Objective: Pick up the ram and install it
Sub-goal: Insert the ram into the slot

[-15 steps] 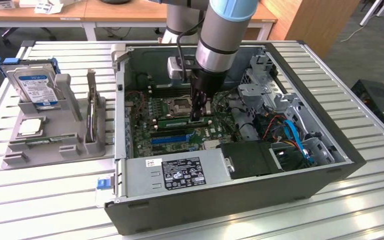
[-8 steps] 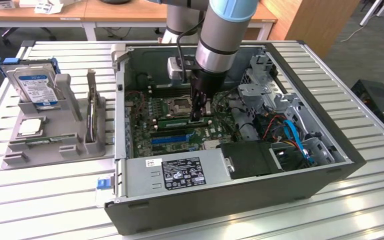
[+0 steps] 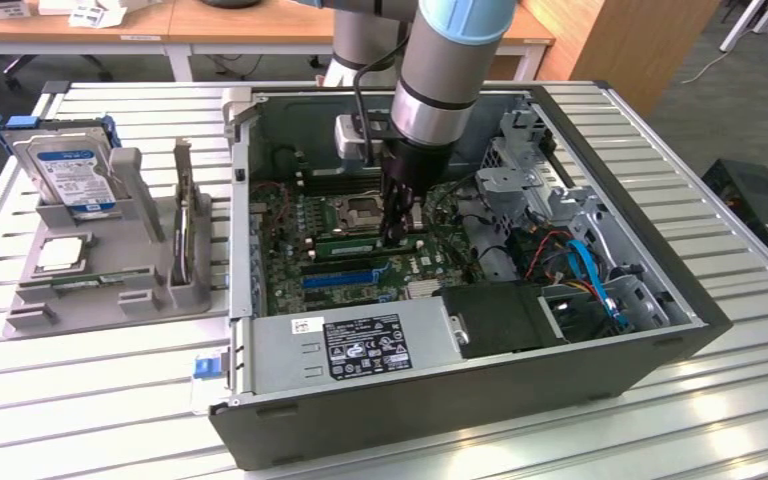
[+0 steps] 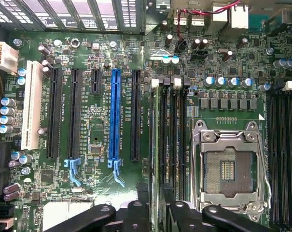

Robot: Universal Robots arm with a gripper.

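The ram [image 4: 156, 145] stands on edge in a slot just beside the empty socket [image 4: 230, 169] inside the case [image 3: 704, 320]. The pick-up looks done and the install nearly so. The gripper [image 4: 158, 215] straddles it, fingers [image 4: 136, 210] apart and not pinching. I can't tell whether it's clicked fully home: one end hides under the gripper, and the clips are hard to read.

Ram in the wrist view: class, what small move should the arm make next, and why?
Probably a straight lift of the gripper, judging by the ram: it appears to stand edge-on in a slot near the empty processor socket, so sideways motion might lever it.
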